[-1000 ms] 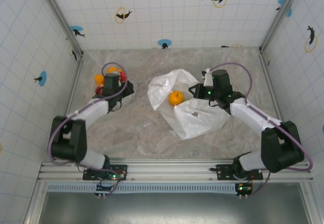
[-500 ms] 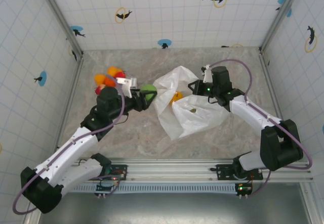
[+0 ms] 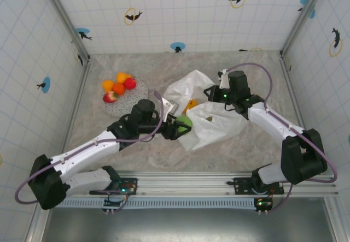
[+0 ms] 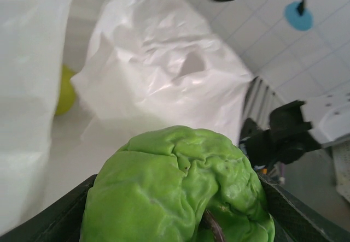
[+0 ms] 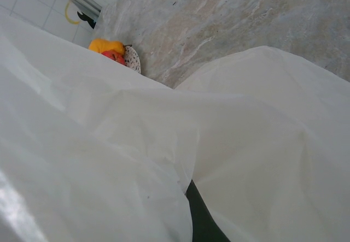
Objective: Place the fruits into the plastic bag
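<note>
We see the left gripper holding the green fruit, jaws spread wide around it, right at the left edge of the plastic bag, beside its mouth. Half a second ago the apple hung clearly left of the bag. A second ago that arm was well left of the bag, over the plate, and it has swung across since. In the left wrist view the wrinkled fruit sits between the fingers, with the bag's white film just beyond it.

The right gripper stays at the bag's far edge, pinched closed on the film and keeping it raised, as in both earlier pictures. An orange fruit lies in the bag's mouth, where it was before. Well left of the bag, the plate is now uncovered and carries five fruits, three orange and two red.
</note>
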{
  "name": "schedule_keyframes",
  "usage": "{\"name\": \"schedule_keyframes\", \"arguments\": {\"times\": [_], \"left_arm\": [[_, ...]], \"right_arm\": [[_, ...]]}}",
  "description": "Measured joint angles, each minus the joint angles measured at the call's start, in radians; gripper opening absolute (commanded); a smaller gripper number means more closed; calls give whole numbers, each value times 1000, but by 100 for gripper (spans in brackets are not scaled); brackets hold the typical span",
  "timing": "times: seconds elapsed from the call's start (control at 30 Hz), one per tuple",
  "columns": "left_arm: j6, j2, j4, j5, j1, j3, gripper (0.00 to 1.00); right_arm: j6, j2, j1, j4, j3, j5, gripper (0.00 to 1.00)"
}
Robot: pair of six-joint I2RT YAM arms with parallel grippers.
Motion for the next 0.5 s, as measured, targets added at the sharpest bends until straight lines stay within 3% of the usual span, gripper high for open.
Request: {"name": "schedule_keyframes", "arguments": {"times": [0.3, 0.5], "left_arm": [[25, 88, -69, -234, 2, 23, 54], [21, 145, -33, -324, 2, 28, 54]], "right_arm": [[-5, 0, -9, -24, 3, -2, 0], [24, 0, -23, -5, 1, -46, 0]]}}
